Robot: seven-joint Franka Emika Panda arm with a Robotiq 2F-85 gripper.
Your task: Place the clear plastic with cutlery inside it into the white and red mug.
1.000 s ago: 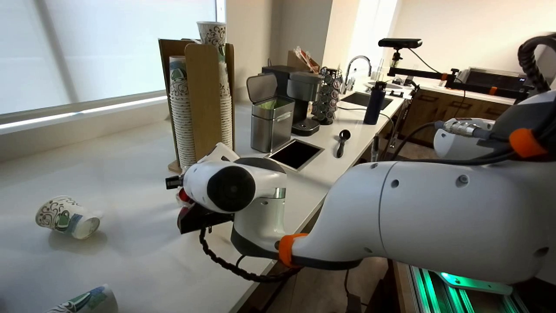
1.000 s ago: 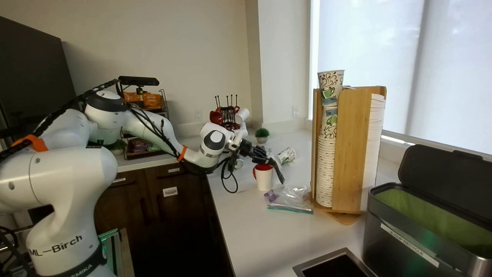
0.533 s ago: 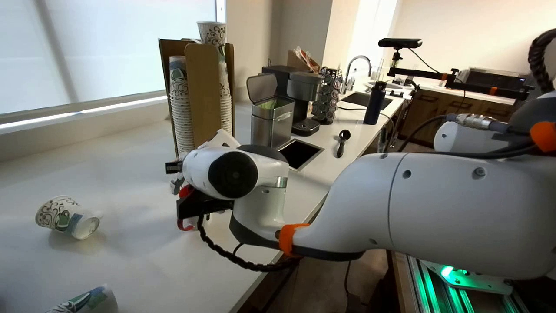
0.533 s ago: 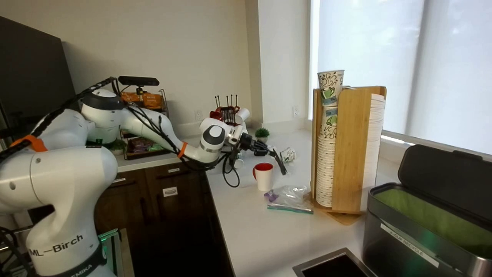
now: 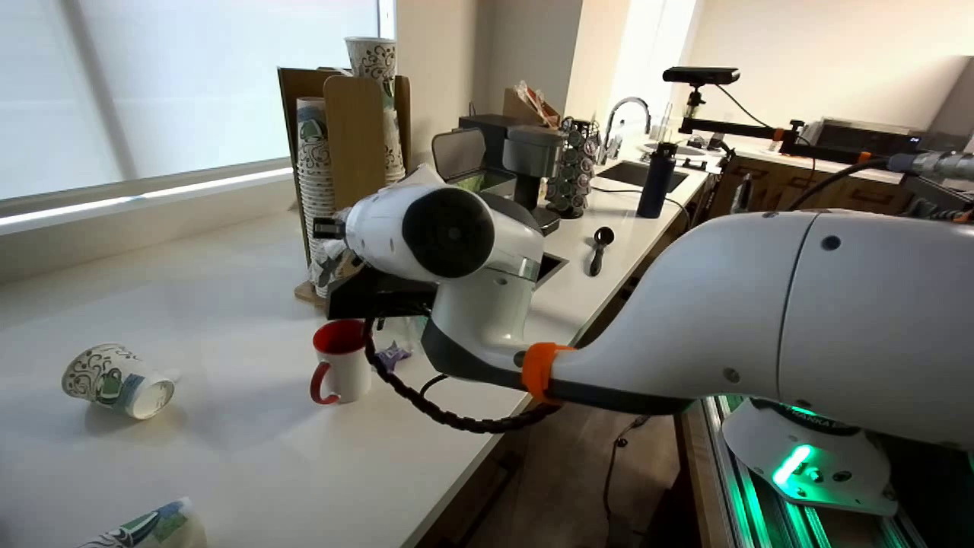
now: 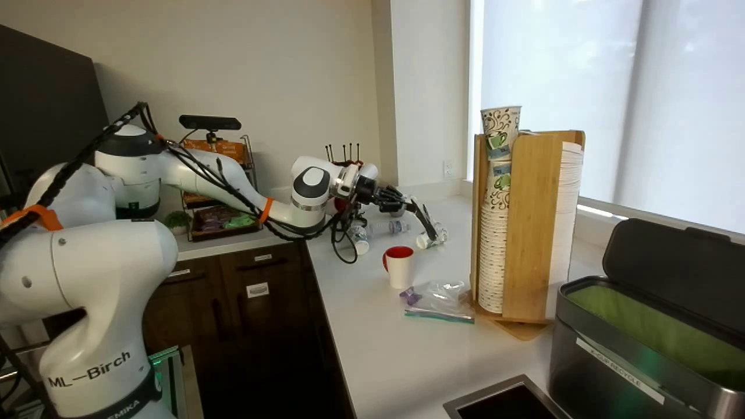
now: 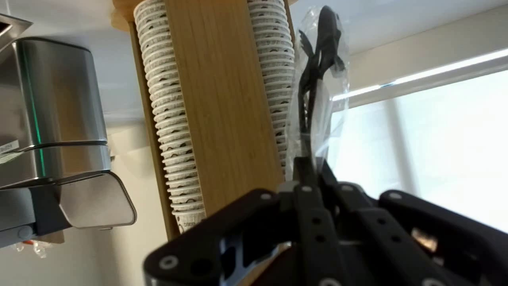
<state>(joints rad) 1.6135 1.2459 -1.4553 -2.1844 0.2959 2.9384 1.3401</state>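
A white mug with a red inside and red handle stands upright on the counter, in both exterior views. My gripper is shut on one end of a clear plastic packet with dark cutlery inside. The packet sticks out past the fingertips. In an exterior view the packet slants down from my gripper, higher than the mug and behind it to the right, apart from it. In an exterior view the packet shows partly behind the wrist. The mug is out of the wrist view.
A wooden holder with stacked paper cups stands right of the mug. A clear zip bag and a purple item lie before the mug. Paper cups lie on their sides. A grey bin stands right of the holder.
My gripper has risen with the packet and moved away from the mug. The mug, hidden behind the wrist earlier in an exterior view, now shows there. The mug has not moved.
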